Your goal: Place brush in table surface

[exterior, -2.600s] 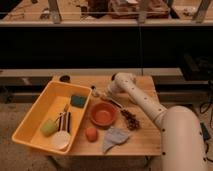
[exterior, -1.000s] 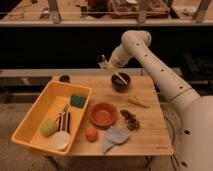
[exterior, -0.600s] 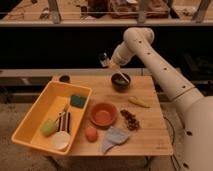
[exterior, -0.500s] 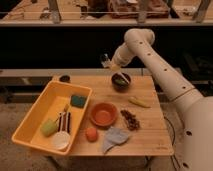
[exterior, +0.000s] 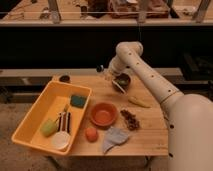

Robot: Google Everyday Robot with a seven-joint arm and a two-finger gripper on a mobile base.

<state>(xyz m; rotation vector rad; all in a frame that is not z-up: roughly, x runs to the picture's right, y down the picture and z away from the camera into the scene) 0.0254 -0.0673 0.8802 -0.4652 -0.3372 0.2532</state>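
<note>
The big yellow plastic tub (exterior: 35, 117) is sitting at 9 o'clock on the light tan wooden surface (exterior: 150, 131). The gripper (exterior: 106, 70) is hovering at 12 o'clock; I cannot tell the jaws' state. The whitish-headed small brush (exterior: 118, 84) seems to be lying at the small dark bowl (exterior: 123, 79) just beside it. It is best released low over bare wood, clear of the bowl.

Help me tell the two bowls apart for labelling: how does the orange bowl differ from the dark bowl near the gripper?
The orange bowl is wider and bright; the dark bowl is smaller and nearly black. The orange bowl sits mid-table beside the yellow tub, while the dark bowl sits toward the far edge, just below the gripper. The orange bowl looks empty; the dark bowl holds something pale. Both stand upright on the wooden table surface.
</note>
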